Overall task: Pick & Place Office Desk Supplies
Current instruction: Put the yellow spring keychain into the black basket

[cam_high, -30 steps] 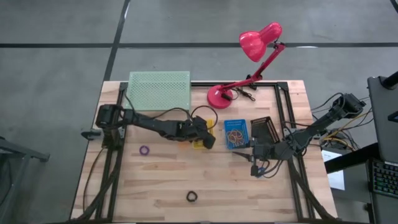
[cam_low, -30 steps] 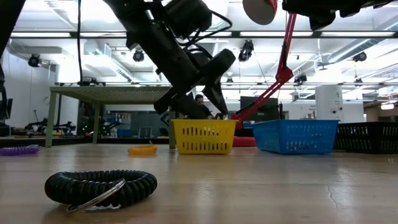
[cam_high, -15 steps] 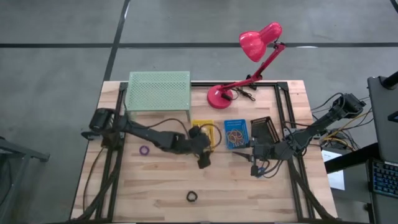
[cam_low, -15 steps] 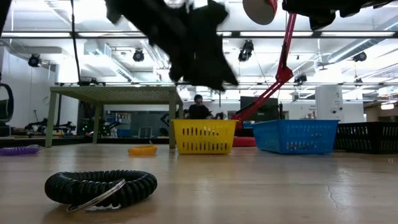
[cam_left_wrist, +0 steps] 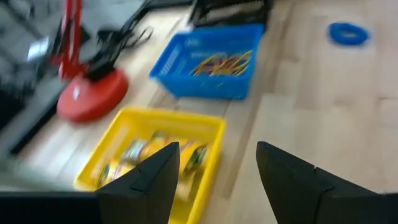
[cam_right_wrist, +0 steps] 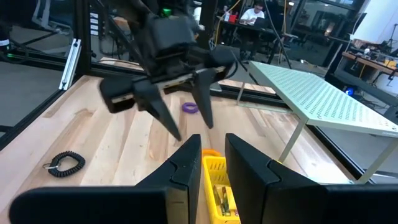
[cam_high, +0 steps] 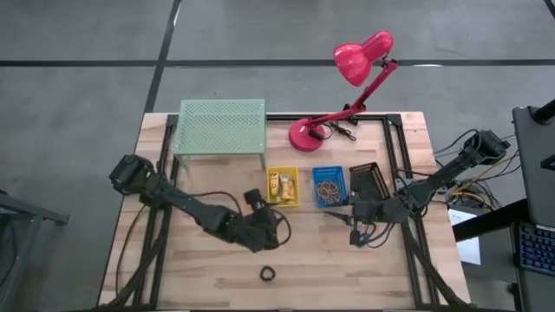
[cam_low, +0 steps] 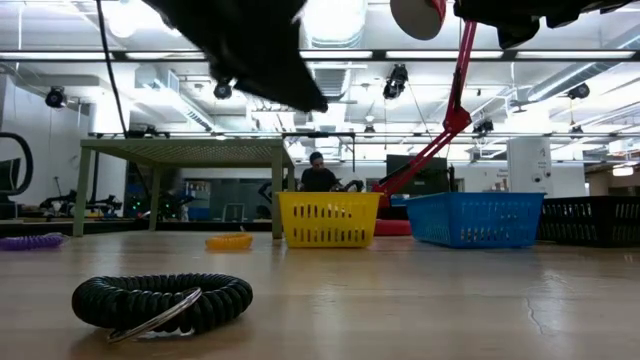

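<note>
My left gripper (cam_high: 276, 229) hangs open and empty over the bare table, on the near side of the yellow bin (cam_high: 283, 186). The bin holds small yellow packets (cam_left_wrist: 155, 155). The right wrist view shows its spread fingers (cam_right_wrist: 193, 130). A blue bin (cam_high: 329, 186) holds coloured rubber bands (cam_left_wrist: 224, 62). A black coiled ring (cam_high: 268, 274) lies on the wood near the front edge. A purple ring (cam_right_wrist: 189, 107) and an orange ring (cam_low: 229, 241) lie on the table farther off. A blue ring (cam_left_wrist: 348, 34) lies under my right gripper. My right gripper (cam_high: 336, 217) waits near the blue bin's near side, its fingers a little apart and empty.
A black bin (cam_high: 368, 180) stands right of the blue bin. The pale green mesh shelf (cam_high: 222, 127) stands at the far left, the pink-red lamp (cam_high: 308, 132) beside it with its head raised. Black frame rails run along both table sides. A person sits in the room behind (cam_low: 318, 175).
My left gripper has swung from above the yellow bin toward the table's near edge and a little left, now over bare wood; the whole left arm has followed it toward the near edge. The yellow bin now shows uncovered.
</note>
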Tool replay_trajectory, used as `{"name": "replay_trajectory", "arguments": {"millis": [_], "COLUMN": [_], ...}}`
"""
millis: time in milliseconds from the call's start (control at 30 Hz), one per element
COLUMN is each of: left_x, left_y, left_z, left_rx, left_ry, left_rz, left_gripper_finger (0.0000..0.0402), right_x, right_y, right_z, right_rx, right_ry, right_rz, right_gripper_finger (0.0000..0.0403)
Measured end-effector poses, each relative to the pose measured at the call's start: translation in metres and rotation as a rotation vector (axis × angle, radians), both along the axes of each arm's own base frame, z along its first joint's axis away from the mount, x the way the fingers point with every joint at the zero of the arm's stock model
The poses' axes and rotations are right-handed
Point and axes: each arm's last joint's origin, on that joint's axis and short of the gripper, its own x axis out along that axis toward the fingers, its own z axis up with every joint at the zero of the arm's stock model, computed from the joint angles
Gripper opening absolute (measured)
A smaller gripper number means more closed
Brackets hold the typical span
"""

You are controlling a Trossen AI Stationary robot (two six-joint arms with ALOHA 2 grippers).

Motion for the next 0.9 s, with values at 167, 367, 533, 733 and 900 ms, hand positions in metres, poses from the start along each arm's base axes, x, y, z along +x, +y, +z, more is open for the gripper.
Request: {"name": "replay_trajectory", "arguments": {"millis": [167, 367, 533, 733, 900], "left_x": [-0.009, -0.020, -0.029, -0.037, -0.048], "left_y": [0.018, 0.023, 0.027, 0.029, 0.034], "left_z": [-0.003, -0.009, -0.013, -0.020, -0.040], "left_rx": [-0.117, -0.179, -0.214, -0.224, -0.230], "left_ry": [0.052, 0.122, 0.150, 0.180, 0.202], "left_rz": [0.146, 0.239, 0.343, 0.383, 0.407], "left_gripper_finger": [0.0218, 0.0218, 0.0217, 0.0216, 0.0214], "right_x": [0.000, 0.000, 0.000, 0.000, 0.000], "right_y": [0.000, 0.000, 0.000, 0.000, 0.000], "right_z": [0.000, 0.000, 0.000, 0.000, 0.000], "right_rx": [0.000, 0.000, 0.000, 0.000, 0.000], "right_ry": [0.000, 0.000, 0.000, 0.000, 0.000], "right_rz": [0.000, 0.000, 0.000, 0.000, 0.000], "right_gripper_finger": [0.0068, 0.0068, 0.0068, 0.0068, 0.0068]}}
